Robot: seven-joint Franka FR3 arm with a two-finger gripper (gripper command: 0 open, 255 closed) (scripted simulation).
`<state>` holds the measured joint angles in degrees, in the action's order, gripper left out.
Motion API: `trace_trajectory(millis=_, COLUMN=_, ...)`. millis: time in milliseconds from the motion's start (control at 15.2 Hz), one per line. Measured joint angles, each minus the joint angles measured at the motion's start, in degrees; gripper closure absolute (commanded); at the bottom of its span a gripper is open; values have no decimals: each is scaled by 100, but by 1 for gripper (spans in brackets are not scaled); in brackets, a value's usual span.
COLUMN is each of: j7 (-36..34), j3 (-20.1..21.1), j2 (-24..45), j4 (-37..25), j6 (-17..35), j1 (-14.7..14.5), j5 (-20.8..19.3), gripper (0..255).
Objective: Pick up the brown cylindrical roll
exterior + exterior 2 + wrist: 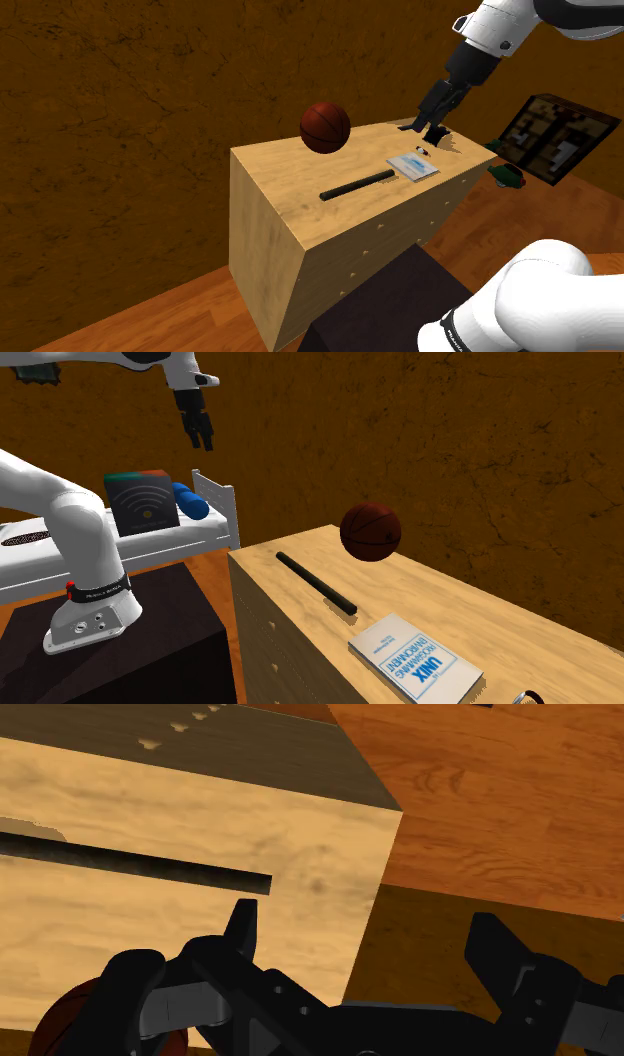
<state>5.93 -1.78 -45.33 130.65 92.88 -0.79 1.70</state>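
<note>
Wrist view: the gripper point(365, 919) hangs with its fingers spread wide and nothing between them. The gap sits over the corner of the desk point(150, 804) and the floor beyond, not over the roll point(140, 864). The roll lies flat on the desk top below the gripper, out past one fingertip and touching neither finger.

To do the approach well, I judge the gripper should shift across until the roll's middle lies under the gap. It should then turn so the fingers straddle the long axis crosswise, and descend straight. A grip near one end would likely let it tip.

The roll looks long, thin and straight, dark to nearly black, with a blunt cut end. In the shoulder view the roll point(356, 185) lies lower than the gripper point(432, 118), with a book point(413, 165) nearer the gripper and a ball point(325, 127) farther off.
</note>
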Motion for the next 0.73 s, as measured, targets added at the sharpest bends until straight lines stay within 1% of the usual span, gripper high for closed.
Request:
trace_trajectory(millis=66, j7=0, j3=0, j2=0, j4=0, j6=0, j1=0, j5=0, gripper=0)
trace_trajectory(millis=198, j7=315, j3=-161, j2=-14, j4=169, j6=119, j1=-40, j5=-84, gripper=0)
trace_trajectory(millis=462, j7=1371, j3=-718, j2=56, j4=559, j6=475, j1=-145, j5=-386, gripper=0)
trace_trajectory(millis=726, j7=2469, j3=-1304, j2=374, j4=844, j6=977, j1=-273, j5=-681, gripper=0)
